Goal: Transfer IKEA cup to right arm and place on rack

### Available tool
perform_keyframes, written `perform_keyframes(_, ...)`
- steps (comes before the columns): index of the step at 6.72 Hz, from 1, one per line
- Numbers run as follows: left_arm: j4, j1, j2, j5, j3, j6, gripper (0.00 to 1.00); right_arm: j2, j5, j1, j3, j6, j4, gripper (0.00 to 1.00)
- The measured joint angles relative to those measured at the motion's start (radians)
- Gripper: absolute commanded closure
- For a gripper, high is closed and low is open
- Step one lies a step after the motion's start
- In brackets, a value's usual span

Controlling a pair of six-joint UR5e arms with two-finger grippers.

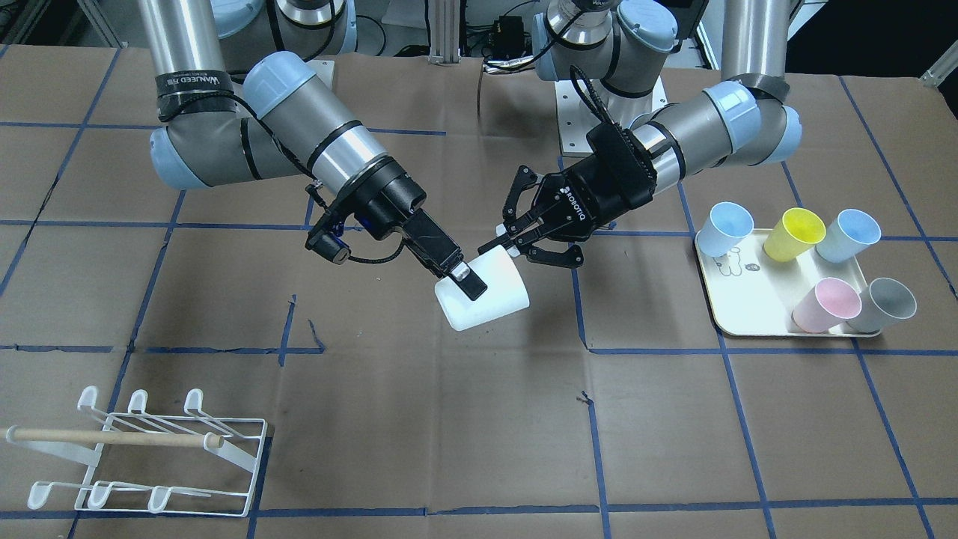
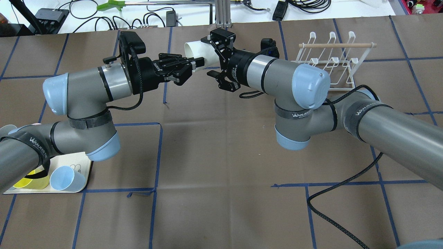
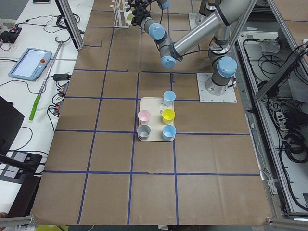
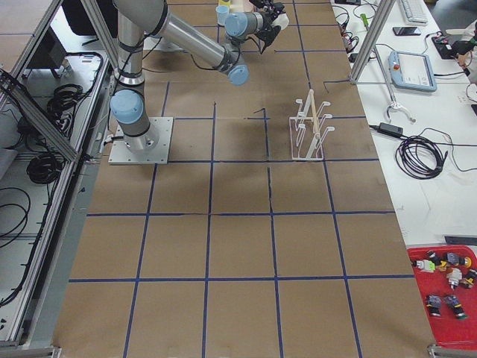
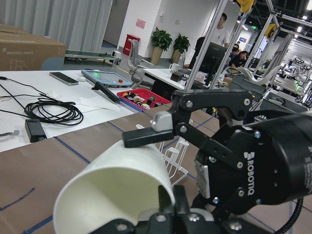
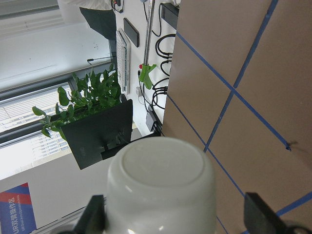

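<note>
The white IKEA cup hangs on its side above the table's middle, between both arms. My left gripper is shut on its rim, one finger inside the mouth. My right gripper, on the arm with the lettered band, stands open around the cup's base end. One of its fingers lies along the cup's top, and the other shows a gap to the cup. In the overhead view the cup sits between the left gripper and the right gripper. The white wire rack with its wooden dowel stands apart from both.
A cream tray holds several coloured cups, such as a yellow one and a pink one, on my left side. The rack stands just beyond my right elbow. A black cable trails over the table.
</note>
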Motion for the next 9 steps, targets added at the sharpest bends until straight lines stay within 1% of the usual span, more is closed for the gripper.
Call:
perform_keyframes(6,0.001,-0.003,0.003,0.008,0.005,-0.040,0.97,0.000,-0.011,0.000,-0.023,0.001,0.004,0.01)
perform_keyframes(7,0.001,-0.006,0.003,0.010,0.005,-0.041,0.97,0.001,-0.011,0.000,-0.025,0.001,0.004,0.05)
perform_keyframes(9,0.001,-0.009,0.003,0.011,0.005,-0.042,0.97,0.002,-0.009,0.000,-0.024,0.001,0.005,0.38)
